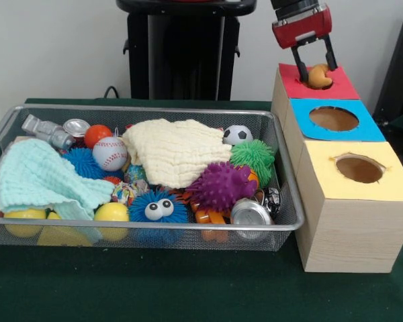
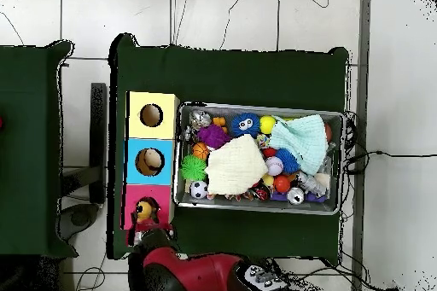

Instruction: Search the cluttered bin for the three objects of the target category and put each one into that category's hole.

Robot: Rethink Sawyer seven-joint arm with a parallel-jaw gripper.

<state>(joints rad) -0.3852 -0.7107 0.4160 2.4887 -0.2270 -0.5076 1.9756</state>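
Observation:
My gripper [image 1: 318,74] hangs over the red-faced box [image 1: 344,87] at the far end of the row of boxes. Its fingers are spread, and a tan-orange curved toy [image 1: 320,76] sits between and just below them, in the mouth of the red hole, which it mostly covers. There is a small gap between the toy and one finger. In the overhead view the toy [image 2: 143,212] lies on the red face [image 2: 132,200] with the arm [image 2: 183,272] below it. The wire-mesh bin [image 1: 148,107] is full of clutter.
The blue-faced hole [image 1: 334,119] and the yellow-faced hole [image 1: 359,169] are in the same wooden row. The bin holds a cream cloth [image 1: 174,151], a mint cloth [image 1: 37,176], spiky balls [image 1: 221,186], a baseball [image 1: 109,153], a soccer ball [image 1: 237,135] and cans [image 1: 250,213].

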